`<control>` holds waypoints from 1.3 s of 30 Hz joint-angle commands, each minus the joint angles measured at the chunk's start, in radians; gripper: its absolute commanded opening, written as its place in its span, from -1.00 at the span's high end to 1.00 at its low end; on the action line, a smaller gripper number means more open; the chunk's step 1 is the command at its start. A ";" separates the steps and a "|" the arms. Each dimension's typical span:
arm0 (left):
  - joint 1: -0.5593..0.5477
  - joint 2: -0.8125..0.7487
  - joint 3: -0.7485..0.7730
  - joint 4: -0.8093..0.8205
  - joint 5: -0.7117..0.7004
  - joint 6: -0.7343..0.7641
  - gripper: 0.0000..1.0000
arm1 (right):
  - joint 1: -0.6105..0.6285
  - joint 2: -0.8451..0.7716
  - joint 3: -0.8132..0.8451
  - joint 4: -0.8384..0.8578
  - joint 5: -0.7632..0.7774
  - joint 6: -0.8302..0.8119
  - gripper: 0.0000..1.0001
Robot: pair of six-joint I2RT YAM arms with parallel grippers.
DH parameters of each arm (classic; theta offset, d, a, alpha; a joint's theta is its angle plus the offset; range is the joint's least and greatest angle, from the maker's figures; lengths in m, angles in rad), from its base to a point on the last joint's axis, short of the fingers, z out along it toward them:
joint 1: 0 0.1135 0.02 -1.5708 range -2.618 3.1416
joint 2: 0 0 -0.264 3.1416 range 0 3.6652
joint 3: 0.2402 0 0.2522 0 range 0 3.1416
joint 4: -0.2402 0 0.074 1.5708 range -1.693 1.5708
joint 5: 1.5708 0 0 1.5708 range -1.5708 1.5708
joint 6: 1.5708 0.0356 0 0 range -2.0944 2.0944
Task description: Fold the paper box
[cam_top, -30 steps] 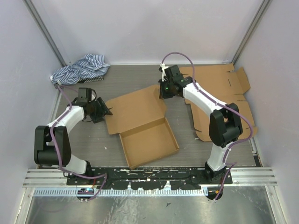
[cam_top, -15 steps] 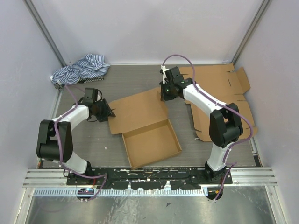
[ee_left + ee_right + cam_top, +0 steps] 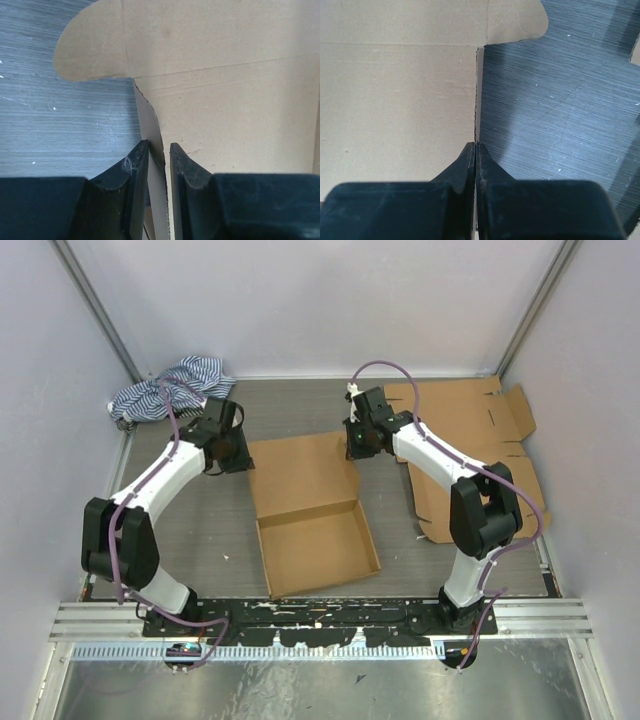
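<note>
The box [image 3: 312,508] lies open on the bench [image 3: 195,530] between the arms. Its tray [image 3: 320,545] is nearest the bases with its walls up, and its lid [image 3: 300,470] is held raised beyond. Each claw takes one side of the lid, I judge so that both sides rise together and the lid swings over squarely. The left claw [image 3: 159,152] is narrow, with a raised flap [image 3: 150,127] between its fingers, apparently pinched. The right claw [image 3: 476,150] is closed tight on the lid's right edge. Farther right lies spare cardboard [image 3: 470,430]. At far left is a striped cloth [image 3: 170,385], apart from the work.
</note>
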 commanded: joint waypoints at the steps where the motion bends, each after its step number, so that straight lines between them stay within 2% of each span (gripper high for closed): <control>1: -0.022 0.058 0.068 -0.128 -0.094 0.041 0.39 | 0.016 -0.082 -0.004 0.039 0.011 0.025 0.97; 5: -0.030 0.096 0.080 -0.151 -0.138 0.055 0.48 | 0.032 -0.092 -0.026 0.046 0.029 0.032 0.97; 7: -0.034 0.108 0.083 -0.153 -0.156 0.060 0.88 | 0.048 -0.099 -0.036 0.051 0.054 0.035 0.97; 8: -0.036 0.116 0.086 -0.157 -0.170 0.064 0.99 | 0.056 -0.101 -0.039 0.052 0.069 0.035 0.97; 15: -0.081 0.015 0.050 -0.089 -0.284 0.094 1.00 | 0.076 -0.120 -0.065 0.054 0.143 0.034 0.93; 22: -0.115 -0.291 -0.151 0.244 -0.229 0.222 1.00 | 0.070 -0.132 -0.041 0.008 0.165 0.014 0.33; 24: -0.116 -0.377 -0.224 0.343 -0.181 0.267 1.00 | 0.064 -0.136 -0.026 -0.012 0.151 0.004 0.25; 31: -0.119 -0.548 -0.383 0.582 -0.066 0.370 1.00 | 0.045 -0.198 -0.006 -0.056 0.087 -0.028 0.20; 39: -0.130 -0.614 -0.450 0.667 0.018 0.392 1.00 | 0.032 -0.231 0.044 -0.109 0.054 -0.052 0.28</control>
